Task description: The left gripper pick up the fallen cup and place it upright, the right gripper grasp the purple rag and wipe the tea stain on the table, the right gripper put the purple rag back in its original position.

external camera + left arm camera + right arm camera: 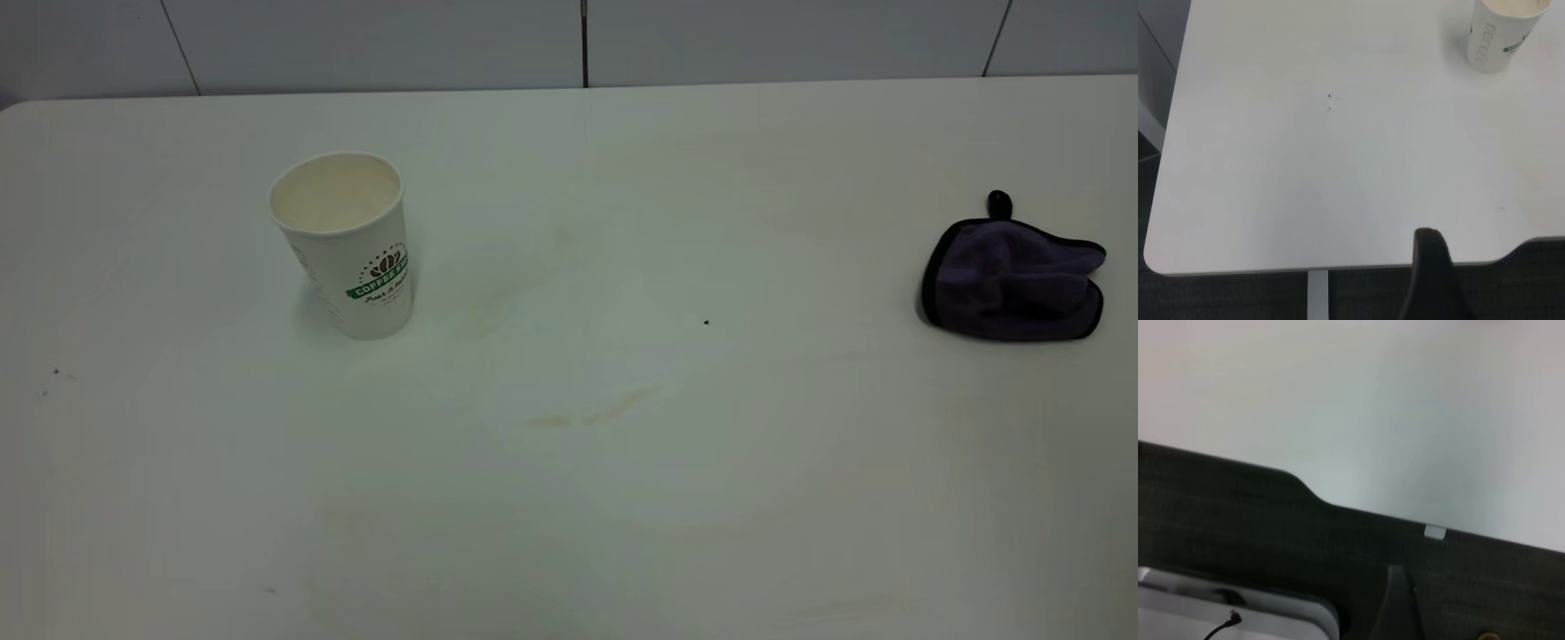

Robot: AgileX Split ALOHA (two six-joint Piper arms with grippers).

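The cup (pixel 342 244) is seen upright on the table (pixel 569 498) — the rag (pixel 1013 277) well right of it, faint stain streaks (pixel 591 413) between. Whether either gripper is open cannot be told.

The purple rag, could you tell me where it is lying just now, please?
In the exterior view the purple rag lies bunched at the far right of the table, well apart from the upright cup on the left.
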